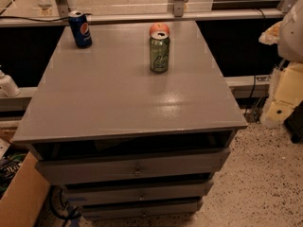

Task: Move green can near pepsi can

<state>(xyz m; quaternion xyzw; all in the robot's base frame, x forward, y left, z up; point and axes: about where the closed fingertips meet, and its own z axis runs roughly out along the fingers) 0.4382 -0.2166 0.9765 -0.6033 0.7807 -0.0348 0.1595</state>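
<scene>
The green can (pixel 160 54) stands upright on the grey cabinet top (pixel 123 103), right of centre toward the back. A red-and-yellow apple (pixel 159 29) sits just behind it. The pepsi can (pixel 80 30), dark blue with a round logo, stands upright at the back left corner. The two cans are far apart. My gripper (pixel 277 32) is at the right edge of the view, off the cabinet and to the right of the green can, well away from both cans. It holds nothing that I can see.
The cabinet has drawers (pixel 137 169) in front. A rail (pixel 142 17) runs along the back. A white bottle (pixel 7 85) stands at the left edge. A cardboard box (pixel 21 195) sits on the floor at lower left. Pale arm parts (pixel 284 96) fill the right side.
</scene>
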